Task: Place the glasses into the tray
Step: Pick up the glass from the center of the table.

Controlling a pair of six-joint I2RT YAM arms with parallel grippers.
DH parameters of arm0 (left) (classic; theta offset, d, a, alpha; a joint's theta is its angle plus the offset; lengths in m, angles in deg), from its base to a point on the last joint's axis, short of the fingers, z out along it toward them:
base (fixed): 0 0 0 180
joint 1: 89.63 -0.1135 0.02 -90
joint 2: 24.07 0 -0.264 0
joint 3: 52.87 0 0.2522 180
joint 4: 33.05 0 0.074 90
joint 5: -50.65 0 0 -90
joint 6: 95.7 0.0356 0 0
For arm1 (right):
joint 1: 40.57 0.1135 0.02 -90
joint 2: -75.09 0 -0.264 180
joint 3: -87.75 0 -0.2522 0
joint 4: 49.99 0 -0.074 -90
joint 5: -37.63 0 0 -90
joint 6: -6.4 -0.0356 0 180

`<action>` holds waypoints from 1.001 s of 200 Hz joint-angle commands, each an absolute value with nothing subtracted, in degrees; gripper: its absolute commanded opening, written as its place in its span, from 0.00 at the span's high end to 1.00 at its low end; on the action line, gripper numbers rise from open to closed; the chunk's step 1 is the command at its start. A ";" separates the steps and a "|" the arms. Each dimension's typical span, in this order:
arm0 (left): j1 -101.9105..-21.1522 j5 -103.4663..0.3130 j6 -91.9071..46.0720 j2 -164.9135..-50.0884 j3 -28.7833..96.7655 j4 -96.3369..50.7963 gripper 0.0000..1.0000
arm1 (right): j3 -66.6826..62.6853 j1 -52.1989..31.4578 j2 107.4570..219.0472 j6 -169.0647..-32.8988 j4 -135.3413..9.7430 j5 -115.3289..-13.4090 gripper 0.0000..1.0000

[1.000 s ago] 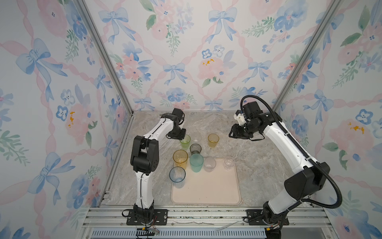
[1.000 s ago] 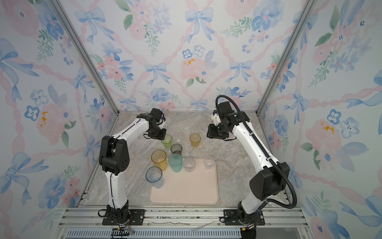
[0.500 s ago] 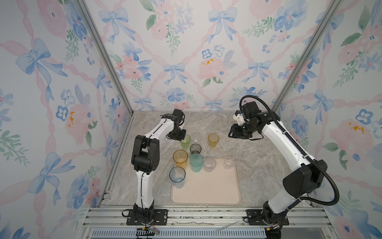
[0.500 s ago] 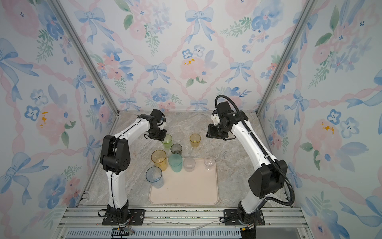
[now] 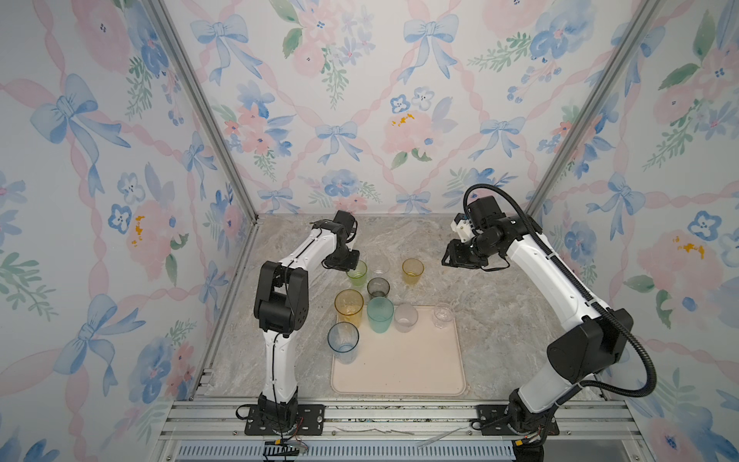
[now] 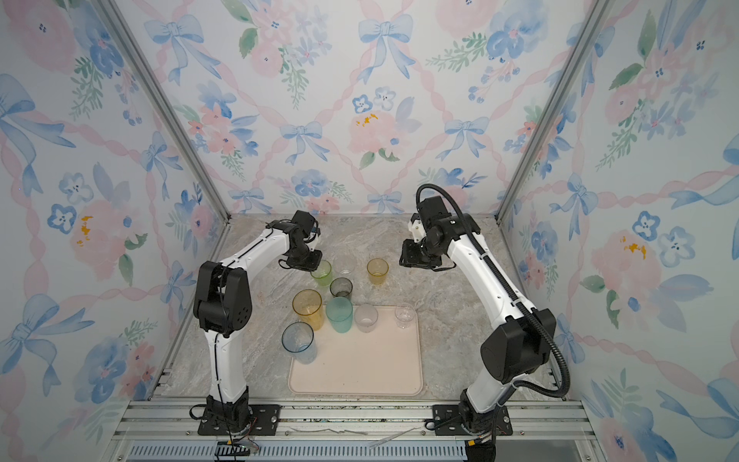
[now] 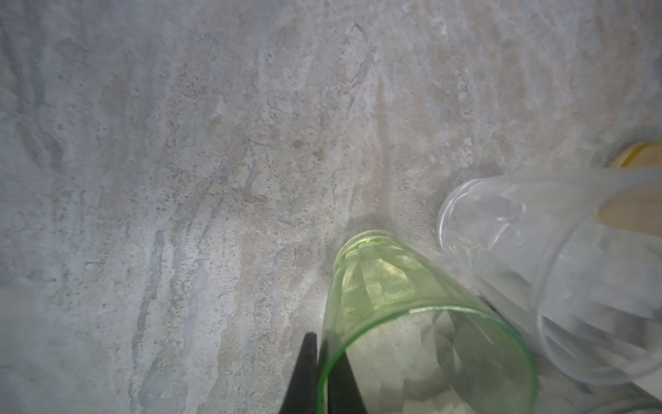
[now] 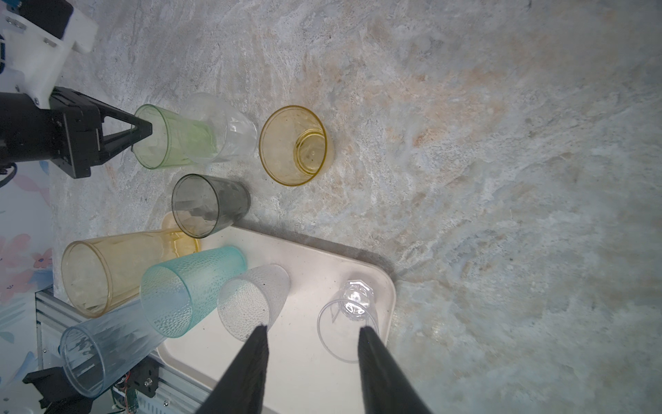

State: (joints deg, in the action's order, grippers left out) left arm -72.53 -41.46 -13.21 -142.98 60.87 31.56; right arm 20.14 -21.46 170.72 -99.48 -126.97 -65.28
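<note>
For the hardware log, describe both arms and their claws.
The left arm and right arm have white tubular links and bulky black joints. A ribbed black hose loops off the right one. The left claw and right claw each have two slim, tapering black fingers.

The marbled worktop (image 5: 500, 320) bears the beige tray (image 5: 400, 372) and, beyond its far edge, a lime green tumbler (image 5: 356, 273), clear tumbler (image 5: 380, 264), short amber tumbler (image 5: 412, 272) and grey tumbler (image 5: 378, 288).

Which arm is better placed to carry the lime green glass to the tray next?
Left. The left tool pinches the wall of the lime green glass at its rim. The right tool is open, holding nothing, apart from that glass.
</note>
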 commanded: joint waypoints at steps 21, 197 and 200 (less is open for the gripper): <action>-72.89 -38.06 -12.73 -134.37 63.88 31.95 0.93 | 20.21 -21.70 170.19 -99.56 -126.86 -66.08 0.56; -52.44 -48.45 -2.01 -120.56 69.94 31.79 0.92 | 14.27 -30.71 160.82 -102.67 -120.12 -66.09 0.56; -51.74 -48.96 -1.67 -120.45 69.66 31.78 0.92 | 13.91 -31.25 160.52 -102.87 -119.76 -66.24 0.56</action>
